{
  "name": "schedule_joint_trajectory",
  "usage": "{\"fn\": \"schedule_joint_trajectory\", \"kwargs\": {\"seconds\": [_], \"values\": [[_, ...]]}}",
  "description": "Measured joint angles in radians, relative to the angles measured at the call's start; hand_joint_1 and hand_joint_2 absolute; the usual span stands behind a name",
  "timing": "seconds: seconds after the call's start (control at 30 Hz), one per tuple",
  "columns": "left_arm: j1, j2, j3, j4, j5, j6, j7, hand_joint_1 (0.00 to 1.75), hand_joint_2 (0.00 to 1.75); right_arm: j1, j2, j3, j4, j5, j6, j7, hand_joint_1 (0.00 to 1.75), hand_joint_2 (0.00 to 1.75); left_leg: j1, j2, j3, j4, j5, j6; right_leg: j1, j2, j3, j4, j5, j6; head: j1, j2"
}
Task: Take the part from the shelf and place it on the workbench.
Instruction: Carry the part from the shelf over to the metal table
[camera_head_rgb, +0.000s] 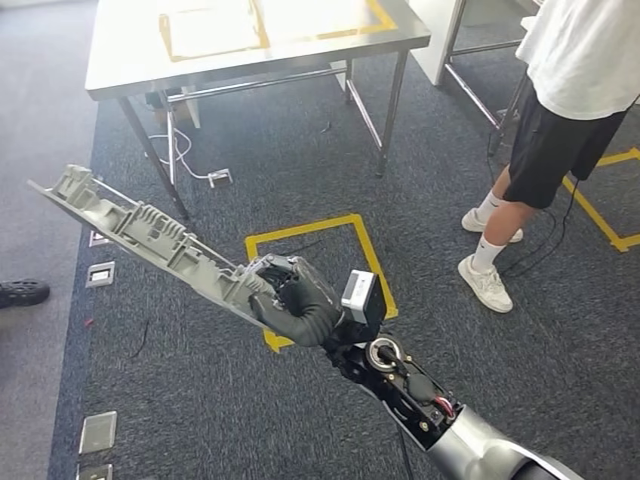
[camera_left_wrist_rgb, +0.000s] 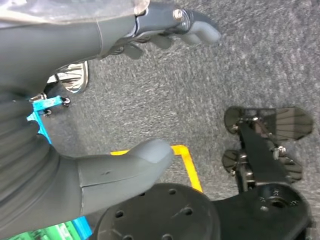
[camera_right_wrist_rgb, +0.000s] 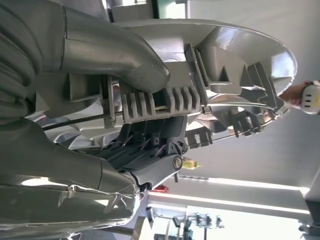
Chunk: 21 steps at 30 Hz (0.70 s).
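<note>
Head view shows the right hand (camera_head_rgb: 296, 303) wrapped around one end of the part (camera_head_rgb: 143, 232), a long grey moulded plastic strip with ribs and clips along its upper face, which juts out to the robot's left, well above the carpeted floor (camera_head_rgb: 226, 420) and free of any support. The steel tabletop (camera_head_rgb: 121, 60), marked with yellow tape, stands ahead, well apart from the part. A person (camera_head_rgb: 562, 120) in a white shirt stands to the right. Right wrist view shows the thumb (camera_right_wrist_rgb: 124, 55) over the ribbed face and the fingers (camera_right_wrist_rgb: 151, 167) under it, so the hold looks firm. The part reads as light and fairly stiff, though a strip this long, held at its end, will probably lever against the fingers and may flex or twist; a hold nearer its middle would balance better. The thin clips look breakable, so it should be set down flat. The left hand (camera_left_wrist_rgb: 132, 100) hangs over the floor, fingers apart, holding nothing.
</note>
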Motion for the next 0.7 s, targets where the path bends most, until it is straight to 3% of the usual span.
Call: {"fn": "schedule_joint_trajectory", "kwargs": {"seconds": [0.07, 0.13, 0.2, 0.23, 0.27, 0.33, 0.37, 0.4, 0.43, 0.47, 0.53, 0.6, 0.67, 0.7], "values": [[0.001, -0.001, 0.000, 0.000, 0.005, 0.000, -0.001, 0.00, 1.75, -0.005, 0.002, 0.001, 0.000, 0.001, 0.003, -0.001, 1.75, 1.75, 0.009, 0.001, 0.044, -0.034, 0.004, 0.005, -0.002, -0.001, -0.020, 0.047, -0.022, 0.006, -0.002, 0.000], [0.002, -0.002, 0.000, 0.000, 0.007, 0.000, -0.001, 0.00, 1.75, -0.009, 0.003, 0.001, 0.000, 0.001, 0.003, -0.002, 1.75, 1.75, 0.019, 0.003, 0.063, -0.044, 0.003, 0.003, -0.011, 0.000, -0.086, 0.161, -0.081, 0.013, -0.002, 0.000], [0.003, -0.004, 0.000, 0.000, 0.007, -0.001, -0.001, 0.00, 1.75, -0.007, 0.002, 0.001, 0.000, 0.001, 0.000, -0.002, 1.75, 1.75, 0.033, 0.002, 0.074, -0.043, -0.007, -0.010, -0.029, -0.001, -0.150, 0.252, -0.109, 0.033, -0.001, 0.000], [0.004, -0.005, 0.000, 0.000, 0.007, -0.002, -0.001, 0.00, 1.75, -0.006, 0.002, 0.000, 0.000, 0.001, -0.001, -0.001, 1.75, 1.75, 0.043, 0.000, 0.081, -0.041, -0.015, -0.022, -0.041, -0.003, -0.158, 0.246, -0.095, 0.048, 0.000, 0.000], [0.006, -0.007, 0.000, 0.000, 0.006, -0.002, -0.001, 0.00, 1.75, -0.006, 0.002, 0.000, 0.000, 0.001, -0.002, -0.001, 1.75, 1.75, 0.055, -0.002, 0.090, -0.036, -0.025, -0.036, -0.054, -0.005, -0.145, 0.201, -0.065, 0.066, 0.000, 0.000], [0.009, -0.006, 0.000, 0.000, 0.006, -0.004, -0.001, 0.00, 1.75, -0.005, 0.002, -0.001, 0.001, 0.001, -0.004, 0.000, 1.75, 1.75, 0.075, -0.006, 0.102, -0.012, -0.053, -0.071, -0.078, -0.008, -0.099, 0.071, 0.001, 0.099, 0.002, 0.000], [0.008, -0.004, 0.000, 0.001, 0.006, -0.004, -0.001, 0.00, 1.75, -0.004, 0.001, -0.002, 0.002, 0.002, -0.005, 0.000, 1.75, 1.75, 0.080, -0.008, 0.102, 0.001, -0.066, -0.087, -0.082, -0.008, -0.085, 0.033, 0.009, 0.097, 0.004, 0.000], [0.007, -0.003, 0.000, 0.001, 0.006, -0.005, -0.001, 0.00, 1.75, -0.002, 0.000, -0.003, 0.002, 0.002, -0.005, 0.001, 1.75, 1.75, 0.083, -0.008, 0.099, 0.011, -0.077, -0.101, -0.084, -0.006, -0.082, 0.019, 0.009, 0.085, 0.005, 0.000], [0.007, -0.002, 0.000, 0.001, 0.006, -0.005, -0.001, 0.00, 1.75, -0.001, -0.001, -0.004, 0.003, 0.002, -0.006, 0.001, 1.75, 1.75, 0.084, -0.008, 0.099, 0.015, -0.083, -0.111, -0.080, -0.004, -0.086, 0.027, -0.006, 0.062, 0.004, 0.000], [0.006, -0.004, 0.000, 0.001, 0.006, -0.005, -0.001, 0.00, 1.75, 0.001, -0.001, -0.005, 0.002, 0.003, -0.007, 0.001, 1.75, 1.75, 0.086, -0.008, 0.101, 0.013, -0.084, -0.117, -0.077, -0.002, -0.082, 0.035, -0.009, 0.040, 0.001, 0.000], [0.003, -0.006, 0.000, 0.001, 0.005, -0.005, -0.001, 0.00, 1.75, 0.004, 0.000, -0.007, 0.002, 0.003, -0.011, 0.000, 1.75, 1.75, 0.090, 0.001, 0.080, 0.059, -0.062, -0.119, -0.074, 0.000, -0.067, 0.036, -0.010, 0.018, -0.011, 0.000], [0.000, -0.006, 0.000, 0.001, 0.004, -0.003, -0.001, 0.00, 1.75, 0.005, 0.000, -0.010, 0.001, 0.002, -0.015, -0.001, 1.75, 1.75, 0.085, 0.011, -0.010, 0.195, -0.051, -0.111, -0.068, 0.000, -0.045, 0.021, -0.015, 0.009, -0.020, 0.000], [0.001, -0.006, -0.001, 0.001, 0.003, 0.000, -0.001, 0.00, 1.75, 0.007, 0.000, -0.011, 0.001, 0.002, -0.015, -0.002, 1.75, 1.75, 0.070, 0.014, -0.115, 0.319, -0.106, -0.098, -0.058, 0.002, -0.016, 0.002, -0.024, 0.000, -0.024, 0.000], [0.002, -0.006, -0.001, 0.001, 0.003, 0.001, -0.001, 0.00, 1.75, 0.008, 0.000, -0.011, 0.001, 0.002, -0.015, -0.002, 1.75, 1.75, 0.061, 0.014, -0.150, 0.343, -0.144, -0.091, -0.052, 0.004, 0.001, -0.007, -0.031, -0.005, -0.025, 0.000]]}}
